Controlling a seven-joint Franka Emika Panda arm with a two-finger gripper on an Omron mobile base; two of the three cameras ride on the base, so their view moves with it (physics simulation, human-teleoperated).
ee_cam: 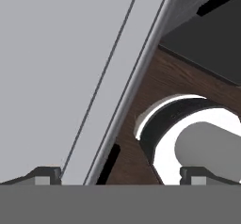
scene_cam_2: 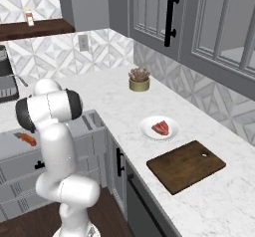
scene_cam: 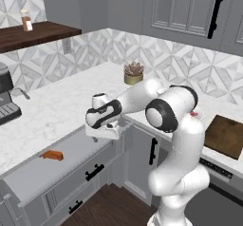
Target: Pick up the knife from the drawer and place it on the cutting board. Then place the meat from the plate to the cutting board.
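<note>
- We see a potted plant [scene_cam_2: 139, 79] near the counter's [scene_cam: 61, 104] back wall, and a coffee machine [scene_cam: 7, 101] at its left edge.
- Our gripper [ee_cam: 120, 173] hangs over the open drawer's [scene_cam: 71, 154] right end, jaws wide apart and empty.
- The knife [scene_cam: 52, 155] lies mid-drawer, well left of the jaws.
- The meat [scene_cam_2: 161, 127] rests on the plate [scene_cam_2: 149, 131], just beside the cutting board [scene_cam_2: 185, 165].

Potted succulent [scene_cam: 133, 73] on marble counter [scene_cam: 61, 106], coffee machine [scene_cam: 7, 101], bottle [scene_cam: 26, 21] on shelf [scene_cam: 38, 34]
</note>
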